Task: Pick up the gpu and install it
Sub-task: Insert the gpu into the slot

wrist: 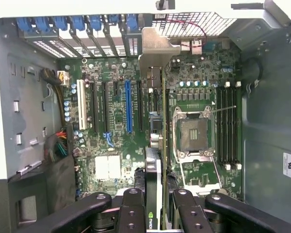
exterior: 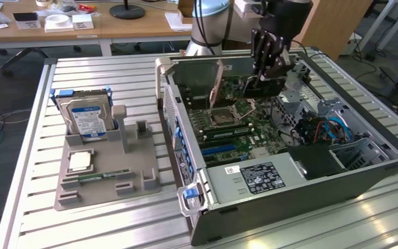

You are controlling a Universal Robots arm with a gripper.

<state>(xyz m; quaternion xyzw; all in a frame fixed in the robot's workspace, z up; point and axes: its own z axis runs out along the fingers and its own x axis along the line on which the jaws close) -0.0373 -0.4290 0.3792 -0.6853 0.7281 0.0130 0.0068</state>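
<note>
Wrist view: black hinged hand (wrist: 156,196) tight on thin edge-on gpu (wrist: 156,127), silvery flat bracket (wrist: 155,48), over green motherboard (wrist: 117,145)

A: Black gripper (wrist: 155,191), dark green gpu (wrist: 153,162), its silvery bracket (wrist: 155,53) gleaming.
B: Green motherboard (wrist: 116,145), one bright blue slot (wrist: 128,107). Grey tray (exterior: 105,193), and the silver hard drive (exterior: 87,116) wears a blue-and-white label.

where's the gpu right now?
Exterior view's right: in the claw, the gpu hangs edge-on inside the open PC case, over the motherboard between the blue slot and the CPU socket.
</note>
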